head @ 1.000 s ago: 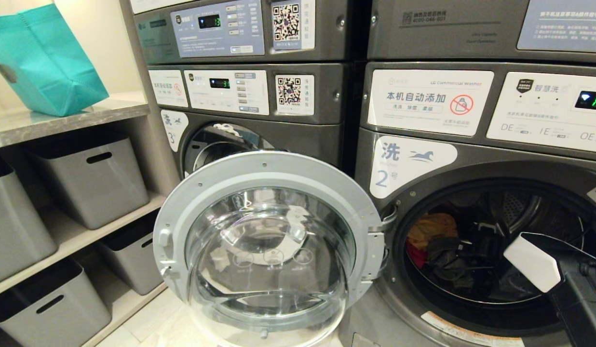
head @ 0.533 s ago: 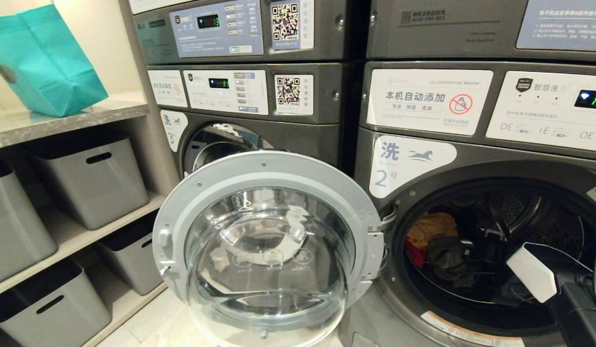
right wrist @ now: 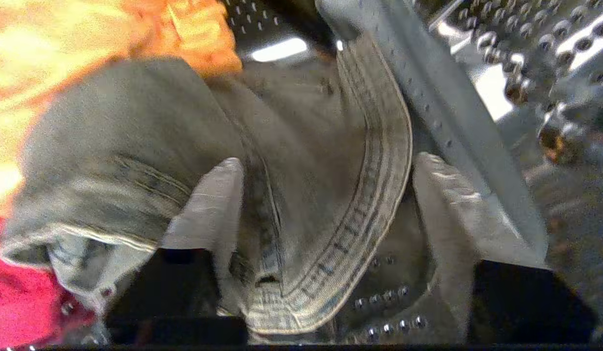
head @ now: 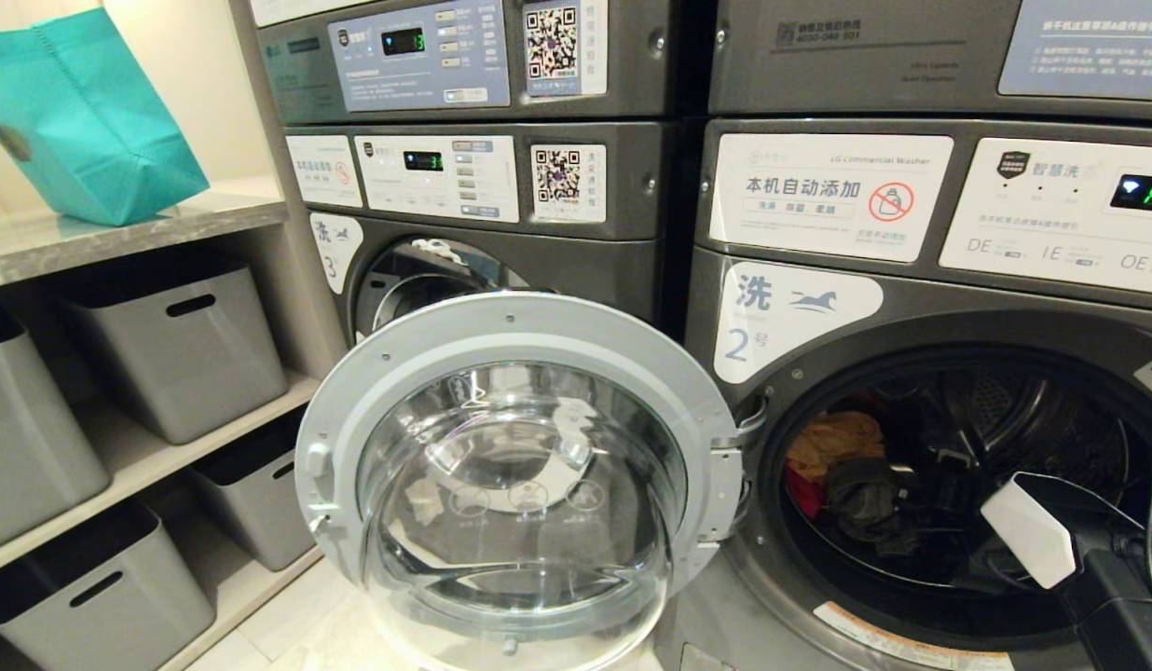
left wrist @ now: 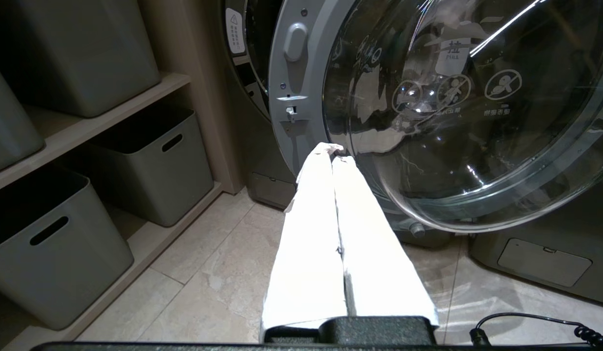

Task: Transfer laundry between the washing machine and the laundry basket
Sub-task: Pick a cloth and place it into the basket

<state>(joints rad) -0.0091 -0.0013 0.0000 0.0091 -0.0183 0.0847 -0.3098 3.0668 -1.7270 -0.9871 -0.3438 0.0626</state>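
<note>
Washing machine no. 2 (head: 912, 280) stands with its drum open, and my right arm (head: 1028, 531) reaches into it. Inside lie an orange garment (head: 832, 438), a red one (head: 800, 489) and a dark denim garment (head: 860, 499). In the right wrist view my right gripper (right wrist: 329, 163) is open, its fingers spread on either side of the grey denim garment (right wrist: 306, 146), with its stitched hem between them. The orange cloth (right wrist: 87, 48) and red cloth (right wrist: 18, 302) lie beside it. My left gripper (left wrist: 334, 151) is shut and empty, low by the open door. The laundry basket is out of view.
The round glass door (head: 520, 475) of machine no. 2 hangs wide open to the left of the drum. Grey storage bins (head: 175, 345) fill the shelves on the left, with a teal bag (head: 82, 121) on top. A drum paddle (right wrist: 428, 97) runs beside my right fingers.
My right gripper has opened inside the drum, and its wrist has sunk a little. The dark garment now sits bunched lower. The left arm has stayed still.
</note>
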